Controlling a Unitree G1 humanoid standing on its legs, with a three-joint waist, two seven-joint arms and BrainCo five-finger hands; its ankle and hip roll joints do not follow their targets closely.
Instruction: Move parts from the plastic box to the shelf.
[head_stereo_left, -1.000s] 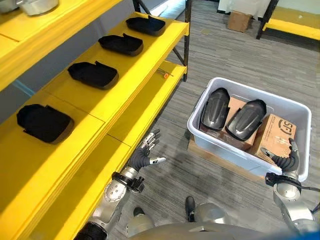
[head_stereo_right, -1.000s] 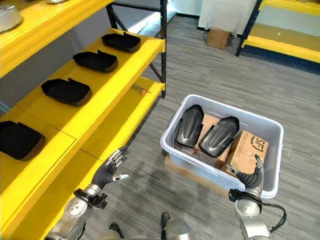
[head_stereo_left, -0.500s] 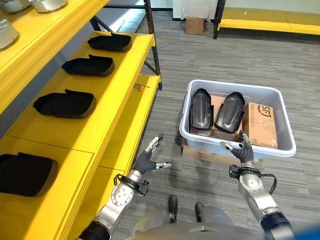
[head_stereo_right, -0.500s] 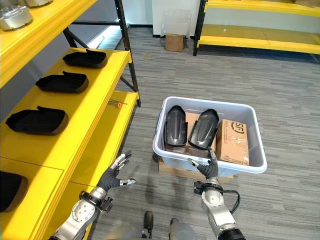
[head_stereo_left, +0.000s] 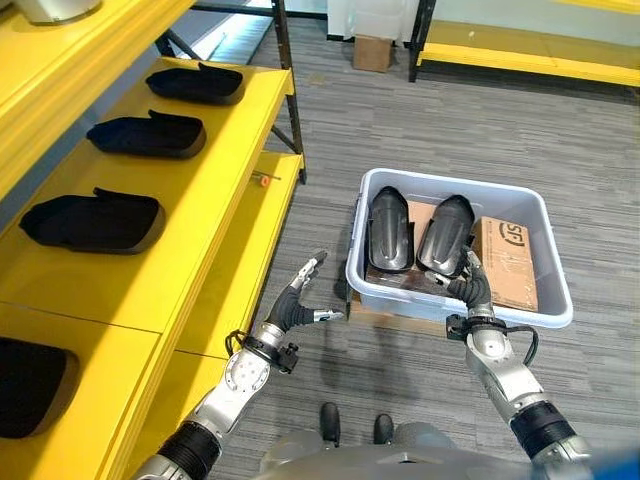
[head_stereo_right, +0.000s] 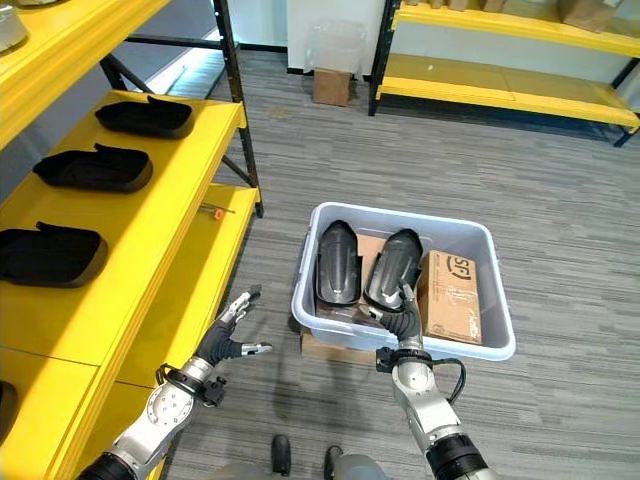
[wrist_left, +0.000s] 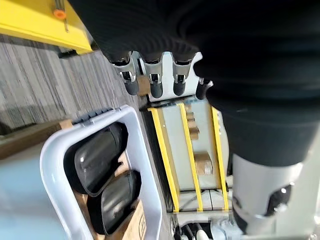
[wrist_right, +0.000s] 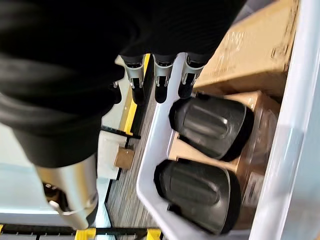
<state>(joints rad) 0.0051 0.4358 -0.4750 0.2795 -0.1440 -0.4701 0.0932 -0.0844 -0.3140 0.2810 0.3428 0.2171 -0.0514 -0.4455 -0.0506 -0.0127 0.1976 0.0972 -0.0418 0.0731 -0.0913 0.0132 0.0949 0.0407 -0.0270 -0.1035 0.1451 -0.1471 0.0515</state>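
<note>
1. Left eye view: the whole picture has swung round compared with a second ago, so the camera moved, not the stuff. The plastic box (head_stereo_left: 556, 310) now sits pretty much straight ahead on the floor, with two dark parts (head_stereo_left: 389, 229) lying side by side in it on top of a cardboard box (head_stereo_left: 505, 264). The right hand (head_stereo_left: 470, 288) was off at the box's right end a second ago; now it's at the near rim, right in front of the right-hand part (head_stereo_left: 444, 233), fingers straight and holding nothing. So the reach looks lined up, but no pick yet.

2. Right eye view: the left hand (head_stereo_right: 228, 334) hangs over the floor beside the yellow shelf (head_stereo_right: 150, 240), fingers spread wide and empty, about the same as before. Black trays (head_stereo_right: 95, 166) sit in a row on the shelf.

3. Left wrist view: fingers (wrist_left: 151, 79) straight and relaxed, nothing in them. Past them you can see the box and both parts.

4. Right wrist view: fingers (wrist_right: 161, 77) loose and straight, tips just over the box rim with the nearer part (wrist_right: 214, 125) right beyond them, not touching as far as I can tell. Both parts are in the box, so the move to the shelf hasn't started.
</note>
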